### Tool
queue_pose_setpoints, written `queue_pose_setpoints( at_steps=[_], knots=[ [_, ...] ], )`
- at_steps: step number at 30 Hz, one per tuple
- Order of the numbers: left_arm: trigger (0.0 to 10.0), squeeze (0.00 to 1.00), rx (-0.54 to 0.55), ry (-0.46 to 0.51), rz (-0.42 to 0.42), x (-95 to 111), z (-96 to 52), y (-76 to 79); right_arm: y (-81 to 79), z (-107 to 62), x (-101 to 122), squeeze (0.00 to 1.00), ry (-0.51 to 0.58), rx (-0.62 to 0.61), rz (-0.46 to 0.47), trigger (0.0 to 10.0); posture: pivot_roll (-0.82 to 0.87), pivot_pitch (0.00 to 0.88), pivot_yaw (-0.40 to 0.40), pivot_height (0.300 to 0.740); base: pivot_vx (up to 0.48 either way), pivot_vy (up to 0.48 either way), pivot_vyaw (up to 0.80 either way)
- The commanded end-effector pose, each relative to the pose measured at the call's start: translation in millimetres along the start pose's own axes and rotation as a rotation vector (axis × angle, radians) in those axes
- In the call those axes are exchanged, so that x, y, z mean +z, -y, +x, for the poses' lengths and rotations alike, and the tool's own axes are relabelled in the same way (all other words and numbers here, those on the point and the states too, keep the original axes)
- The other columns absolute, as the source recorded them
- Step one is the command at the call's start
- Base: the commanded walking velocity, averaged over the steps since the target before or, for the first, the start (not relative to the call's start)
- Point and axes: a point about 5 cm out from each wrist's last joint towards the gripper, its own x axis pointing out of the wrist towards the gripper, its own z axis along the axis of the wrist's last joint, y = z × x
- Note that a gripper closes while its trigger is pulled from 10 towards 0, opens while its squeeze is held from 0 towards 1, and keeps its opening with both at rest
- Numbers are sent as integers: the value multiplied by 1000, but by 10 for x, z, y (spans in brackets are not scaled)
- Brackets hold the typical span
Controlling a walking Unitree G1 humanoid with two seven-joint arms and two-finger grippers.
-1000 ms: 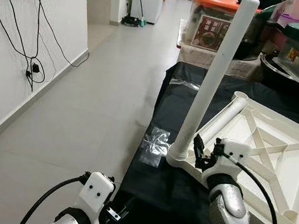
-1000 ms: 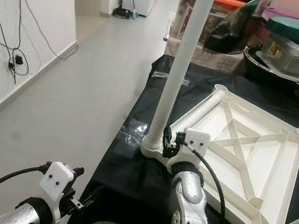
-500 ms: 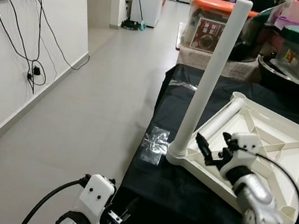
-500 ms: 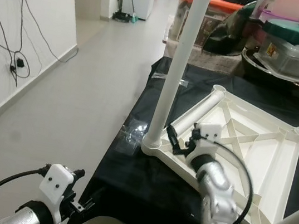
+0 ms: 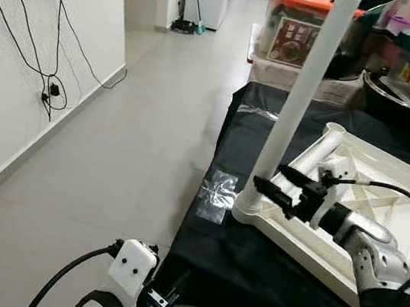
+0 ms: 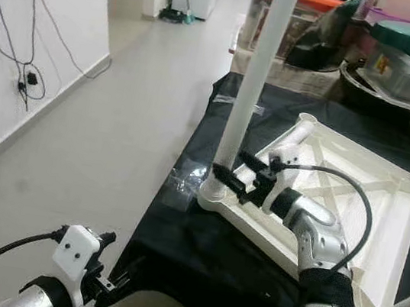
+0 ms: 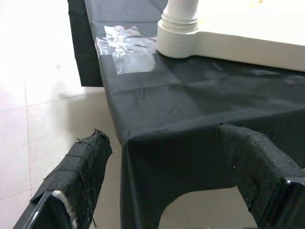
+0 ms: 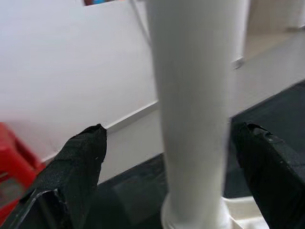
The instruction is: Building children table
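- Left eye view, far left: white wall with black cables [image 5: 30,58] hanging down it, tiled floor [image 5: 128,150] running alongside.
- Left gripper [image 5: 160,297]: low at the near corner of the bench [image 7: 190,109], idle; jaws spread apart, nothing between them, black cloth just ahead in the left wrist view.
- Plastic wrapper [image 5: 214,195]: flat on the black cloth, just beside the table corner.
- Upright leg [image 5: 297,105]: white tube standing in the near-left corner socket of the tabletop.
- Right gripper [image 5: 278,181]: jaws open, one finger either side of the leg's lower part, not closed on it; the right wrist view has the tube between the fingers [image 8: 76,162].
- Upturned children's tabletop [image 5: 383,203]: white, ribbed underside up, lying on the bench; a loose leg [image 5: 308,157] rests along its left edge.
- Storage boxes [image 5: 293,31] and pots: behind, at the bench's far end.
- Step in hand, as judged: seating or checking the corner leg. Next move calls for closing on the tube and pressing or twisting it home.
- Change from a second ago: the right gripper has swung from the tabletop rim to bracket the leg; the camera has shifted slightly.
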Motion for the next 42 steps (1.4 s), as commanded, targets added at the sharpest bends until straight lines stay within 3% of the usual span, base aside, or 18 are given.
queue_pose_setpoints(
  at_steps=[1,10,21,23,26,33,34,35,36,40,42],
  knots=[
    [10000,0,-1,-10,-14,-12,-10,19,-4,33,31,0,4,36,-21,10000,132,71,-83,740,0,0,0],
    [10000,0,-7,-14,-1,-3,-10,32,-93,388,139,0,64,152,2,10000,151,72,-85,740,0,0,0],
    [10000,0,-5,-17,3,-5,-18,29,-143,469,140,0,30,283,49,10000,155,70,-82,740,0,0,0],
    [10000,0,-5,-20,5,-7,-18,22,-242,519,172,0,14,451,90,10000,165,68,-81,740,0,0,0],
    [10000,0,-3,-23,6,-11,-20,15,-312,557,159,0,-20,560,79,10000,170,68,-81,740,0,0,0],
    [10000,0,0,-27,7,-16,-28,12,-351,586,138,0,-58,621,46,10000,167,67,-79,740,0,0,0],
    [10000,0,-1,-27,7,-16,-29,11,-351,595,142,0,-54,616,34,7176,167,67,-79,740,0,0,0],
    [10000,0,-1,-27,7,-16,-29,11,-351,595,142,0,-54,616,34,7176,167,67,-79,740,0,0,0],
    [10000,0,-2,-28,7,-17,-30,11,-349,600,139,0,-53,603,12,0,167,67,-79,740,0,0,0],
    [10000,0,-3,-28,7,-16,-29,11,-342,608,140,0,-45,578,-11,0,167,67,-79,740,0,0,0],
    [10000,0,-5,-30,8,-22,-29,13,-324,632,124,0,-15,487,-66,0,167,56,-81,740,0,0,0]
  ],
)
